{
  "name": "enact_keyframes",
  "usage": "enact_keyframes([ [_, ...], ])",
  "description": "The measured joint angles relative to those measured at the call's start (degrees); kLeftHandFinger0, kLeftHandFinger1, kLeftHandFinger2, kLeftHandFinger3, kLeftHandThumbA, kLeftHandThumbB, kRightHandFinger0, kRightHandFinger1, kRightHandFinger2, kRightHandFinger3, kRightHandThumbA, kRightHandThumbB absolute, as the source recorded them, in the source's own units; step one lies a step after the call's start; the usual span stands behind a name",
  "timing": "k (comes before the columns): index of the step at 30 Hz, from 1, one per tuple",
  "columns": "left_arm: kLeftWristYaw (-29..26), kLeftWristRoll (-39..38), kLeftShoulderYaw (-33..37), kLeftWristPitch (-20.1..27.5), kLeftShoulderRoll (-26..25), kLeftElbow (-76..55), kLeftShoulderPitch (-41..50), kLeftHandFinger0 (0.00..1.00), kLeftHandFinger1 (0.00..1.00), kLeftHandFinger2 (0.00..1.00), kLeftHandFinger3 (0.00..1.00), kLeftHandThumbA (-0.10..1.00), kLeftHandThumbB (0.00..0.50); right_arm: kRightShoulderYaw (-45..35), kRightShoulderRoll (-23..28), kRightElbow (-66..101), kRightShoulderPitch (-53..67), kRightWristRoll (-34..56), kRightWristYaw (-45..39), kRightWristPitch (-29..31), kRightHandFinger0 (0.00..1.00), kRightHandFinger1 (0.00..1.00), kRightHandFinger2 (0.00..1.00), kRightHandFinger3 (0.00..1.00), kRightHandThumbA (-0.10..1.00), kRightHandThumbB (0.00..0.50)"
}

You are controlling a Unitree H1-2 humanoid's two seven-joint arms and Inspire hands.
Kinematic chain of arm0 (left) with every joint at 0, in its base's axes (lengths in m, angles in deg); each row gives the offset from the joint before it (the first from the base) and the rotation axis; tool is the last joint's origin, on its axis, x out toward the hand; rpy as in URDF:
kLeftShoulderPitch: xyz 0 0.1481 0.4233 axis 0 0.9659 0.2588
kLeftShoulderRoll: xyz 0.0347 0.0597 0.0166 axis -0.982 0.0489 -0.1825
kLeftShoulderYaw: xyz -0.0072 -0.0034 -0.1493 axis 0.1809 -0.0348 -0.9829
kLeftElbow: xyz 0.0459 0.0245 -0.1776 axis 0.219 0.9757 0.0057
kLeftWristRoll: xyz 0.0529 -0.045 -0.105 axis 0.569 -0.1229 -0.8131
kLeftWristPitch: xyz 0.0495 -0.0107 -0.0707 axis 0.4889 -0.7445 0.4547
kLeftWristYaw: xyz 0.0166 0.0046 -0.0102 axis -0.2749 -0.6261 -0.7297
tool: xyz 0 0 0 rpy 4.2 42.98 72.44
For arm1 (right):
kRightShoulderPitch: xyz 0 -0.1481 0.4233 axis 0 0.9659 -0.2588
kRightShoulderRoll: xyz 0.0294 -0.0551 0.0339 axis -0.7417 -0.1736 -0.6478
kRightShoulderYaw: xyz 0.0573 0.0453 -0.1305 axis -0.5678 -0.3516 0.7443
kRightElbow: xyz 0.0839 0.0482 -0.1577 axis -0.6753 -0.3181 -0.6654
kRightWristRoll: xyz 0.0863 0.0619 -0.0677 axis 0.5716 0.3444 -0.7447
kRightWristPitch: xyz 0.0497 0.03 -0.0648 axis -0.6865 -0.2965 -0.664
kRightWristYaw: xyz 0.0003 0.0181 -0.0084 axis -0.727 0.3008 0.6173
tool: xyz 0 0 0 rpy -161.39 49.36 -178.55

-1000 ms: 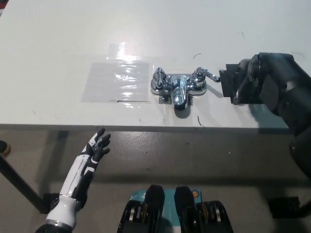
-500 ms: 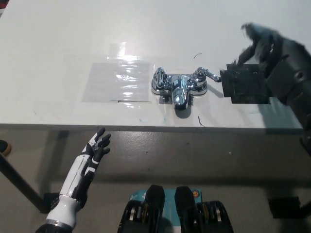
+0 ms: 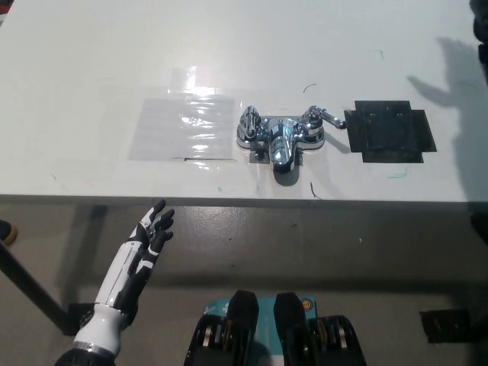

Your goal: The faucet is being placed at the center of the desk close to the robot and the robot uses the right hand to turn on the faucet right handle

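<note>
the polished chrome 2-handle faucet (image 3: 280,137) stood at the middle of the smooth white desk (image 3: 91,61), near its front edge. its right lever handle (image 3: 320,118) pointed toward a matte black square patch (image 3: 389,131). a glossy clear plastic sheet (image 3: 183,126) lay flat just left of the faucet. the white left hand (image 3: 149,232) hung below the desk edge, fingers apart, holding nothing. the right hand was outside the frame; only a blurred shadow (image 3: 457,84) crossed the desk's right side.
</note>
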Motion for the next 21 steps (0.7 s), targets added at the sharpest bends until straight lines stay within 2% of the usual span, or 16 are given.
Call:
enact_keyframes([
  [1, 0.0, 0.0, 0.0, 0.0, 0.0, 0.1, 0.0, 1.0, 1.0, 1.0, 1.0, 0.89, 0.085, -0.8, 0.1, 2.2, 1.0, 0.1, 0.0, 0.0, 1.0, 1.0, 1.0, 1.0, 1.0, 0.15],
  [4, 0.0, 0.0, 0.0, -0.1, 0.0, 0.2, -0.1, 1.0, 1.0, 1.0, 1.0, 0.89, 0.086, -2.5, 0.1, 7.5, 4.1, 0.5, -0.2, -0.2, 1.0, 1.0, 1.0, 1.0, 1.0, 0.136],
  [6, 0.0, 0.0, 0.0, -0.2, 0.0, 0.3, -0.1, 1.0, 1.0, 1.0, 1.0, 0.89, 0.086, -3.2, 0.1, 10.6, 6.3, 0.8, -0.4, -0.3, 1.0, 1.0, 1.0, 1.0, 1.0, 0.194],
  [7, 0.0, 0.0, 0.0, -0.2, 0.0, 0.4, -0.2, 1.0, 1.0, 1.0, 1.0, 0.89, 0.086, -3.7, 0.0, 12.9, 8.2, 1.0, -0.5, -0.4, 1.0, 1.0, 1.0, 1.0, 1.0, 0.175],
  [8, 0.0, 0.0, 0.0, -0.2, 0.0, 0.4, -0.2, 1.0, 1.0, 1.0, 1.0, 0.89, 0.085, -3.8, 0.0, 13.6, 8.8, 1.1, -0.6, -0.4, 1.0, 1.0, 1.0, 1.0, 1.0, 0.192],
  [10, 0.0, 0.0, 0.0, -0.3, 0.0, 0.6, -0.3, 1.0, 1.0, 1.0, 1.0, 0.89, 0.085, -4.4, -0.1, 17.2, 12.0, 1.6, -0.7, -0.7, 1.0, 1.0, 1.0, 1.0, 1.0, 0.167],
  [14, 0.0, 0.0, 0.0, -0.6, 0.0, 1.2, -0.6, 1.0, 1.0, 1.0, 1.0, 0.89, 0.098, -5.2, -0.5, 24.0, 19.4, 2.7, -0.8, -1.1, 1.0, 1.0, 1.0, 1.0, 0.94, 0.143],
  [15, 0.0, 0.0, 0.0, -0.6, 0.0, 1.3, -0.6, 1.0, 1.0, 1.0, 1.0, 0.88, 0.1, -5.2, -0.6, 25.2, 20.7, 3.1, -0.8, -1.1, 1.0, 1.0, 1.0, 1.0, 0.97, 0.146],
  [17, 0.0, 0.0, 0.0, -0.7, 0.0, 1.6, -0.8, 1.0, 1.0, 1.0, 1.0, 0.88, 0.091, -5.2, -0.7, 28.4, 24.2, 4.0, -0.9, -1.2, 1.0, 1.0, 1.0, 1.0, 1.0, 0.232],
  [20, 0.0, 0.0, 0.0, -0.8, 0.0, 2.0, -1.0, 1.0, 1.0, 1.0, 1.0, 0.87, 0.084, -5.2, -1.0, 33.0, 28.9, 5.4, -0.9, -1.2, 1.0, 1.0, 1.0, 1.0, 1.0, 0.29],
  [21, 0.0, 0.0, 0.0, -0.9, 0.0, 2.0, -1.1, 1.0, 1.0, 1.0, 1.0, 0.87, 0.084, -5.2, -1.1, 34.4, 30.3, 5.9, -1.0, -1.2, 1.0, 1.0, 1.0, 1.0, 1.0, 0.294],
])
